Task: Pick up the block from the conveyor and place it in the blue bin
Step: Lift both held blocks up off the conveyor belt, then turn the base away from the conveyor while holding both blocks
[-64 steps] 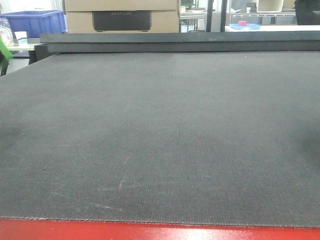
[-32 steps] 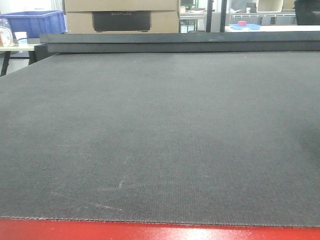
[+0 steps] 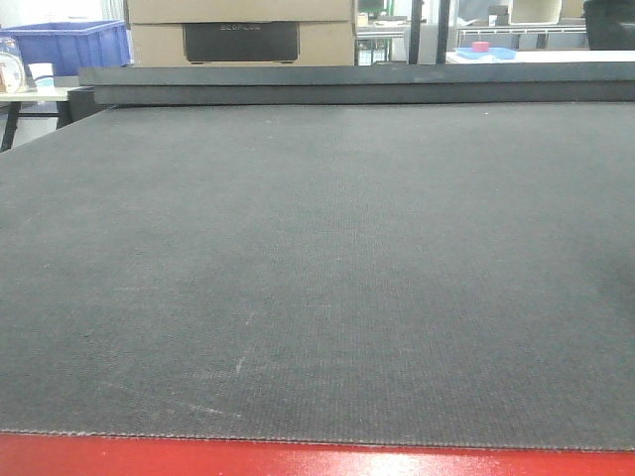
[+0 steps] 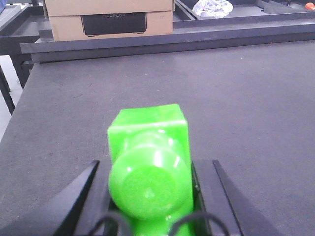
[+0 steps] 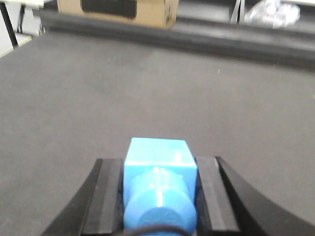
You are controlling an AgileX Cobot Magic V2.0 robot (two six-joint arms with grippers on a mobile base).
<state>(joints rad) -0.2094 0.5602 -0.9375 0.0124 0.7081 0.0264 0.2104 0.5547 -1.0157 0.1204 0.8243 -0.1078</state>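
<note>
The conveyor (image 3: pixel 317 268) fills almost the whole front view: a wide, flat, dark grey belt with a fine woven texture. A red frame (image 3: pixel 317 460) runs along its near edge. A raised dark rail closes the far edge.

Beyond the far edge stands a cardboard box (image 3: pixel 241 30) with a dark panel on its front. The blue bin (image 3: pixel 69 45) sits past the far left corner of the conveyor, well apart from the belt.

The left gripper (image 4: pixel 155 166) hangs over the belt, nearer the left edge than the right. Its jaws are closed to a narrow gap and clamp the green block (image 4: pixel 147 162) between the two black fingers. The round stud of the block faces the wrist camera. Contact between block and belt cannot be determined.

The right gripper (image 5: pixel 160 160) is also over the belt. Its jaws clamp a blue block (image 5: pixel 158 189) in the same manner, stud toward the camera, with the finger pads touching both sides.
</note>
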